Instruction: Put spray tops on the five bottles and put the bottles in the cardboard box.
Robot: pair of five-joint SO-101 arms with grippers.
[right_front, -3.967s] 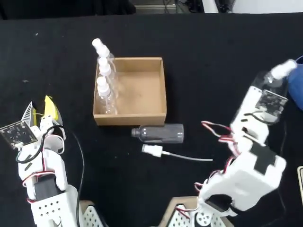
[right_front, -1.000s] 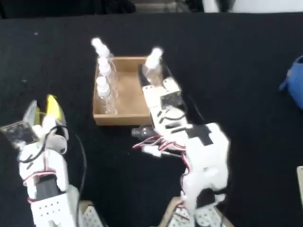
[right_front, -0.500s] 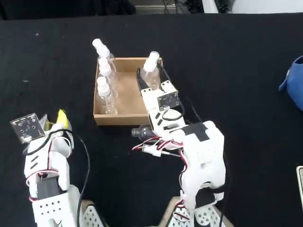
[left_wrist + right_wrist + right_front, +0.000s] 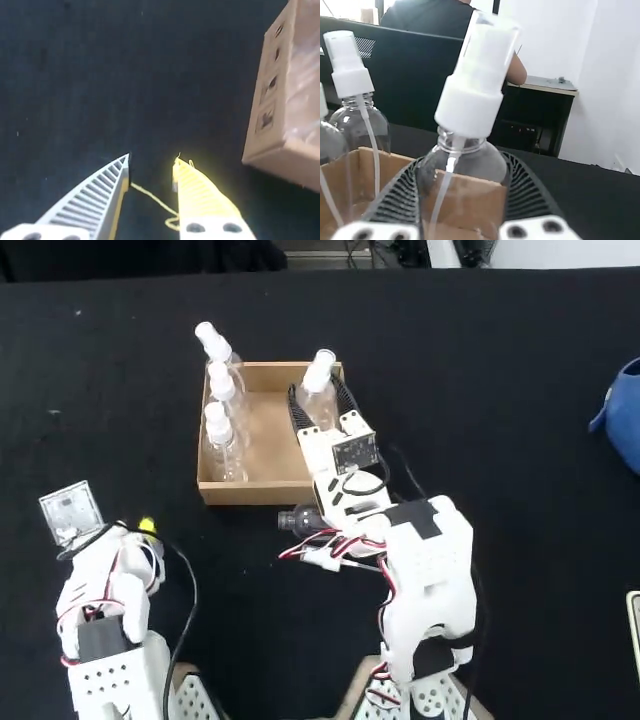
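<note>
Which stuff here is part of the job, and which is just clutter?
Job:
box
three capped bottles in it
bottle held in right gripper
uncapped bottle lying by the box
loose spray top

Clutter:
blue thing at the table's edge

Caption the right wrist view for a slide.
Right gripper holding a spray-topped bottle at the cardboard box, with another spray-topped bottle standing close by.
</note>
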